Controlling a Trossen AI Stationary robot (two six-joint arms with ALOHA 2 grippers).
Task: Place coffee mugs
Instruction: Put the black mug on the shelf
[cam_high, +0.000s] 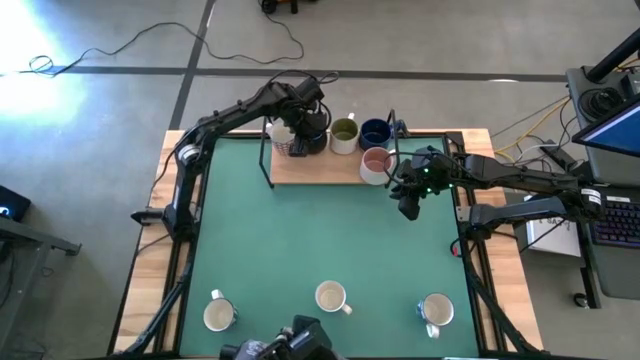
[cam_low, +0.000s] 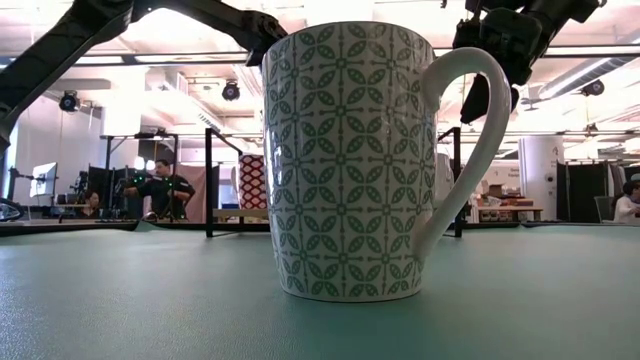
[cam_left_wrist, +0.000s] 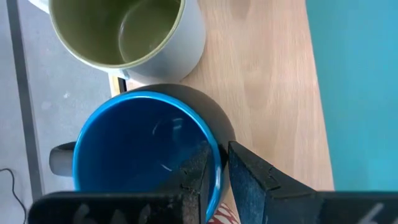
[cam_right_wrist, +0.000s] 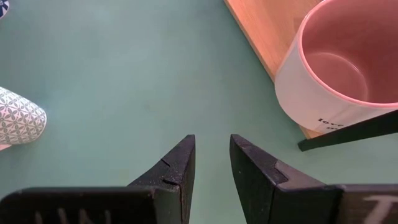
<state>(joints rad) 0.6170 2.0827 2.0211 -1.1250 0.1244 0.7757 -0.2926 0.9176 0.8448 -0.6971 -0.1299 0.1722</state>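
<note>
Left gripper reaching over the wooden board, fingers clamped on blue mug rim; right gripper hovering above green mat, fingers apart, empty.

The green table bears a wooden board and eight mugs.

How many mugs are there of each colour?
Dark blue mugs: 2
Olive-green-inside mug: 1
Pink-inside mug: 1
Red-patterned white mug: 1
White or cream mugs at the front: 3
Total: 8
</note>
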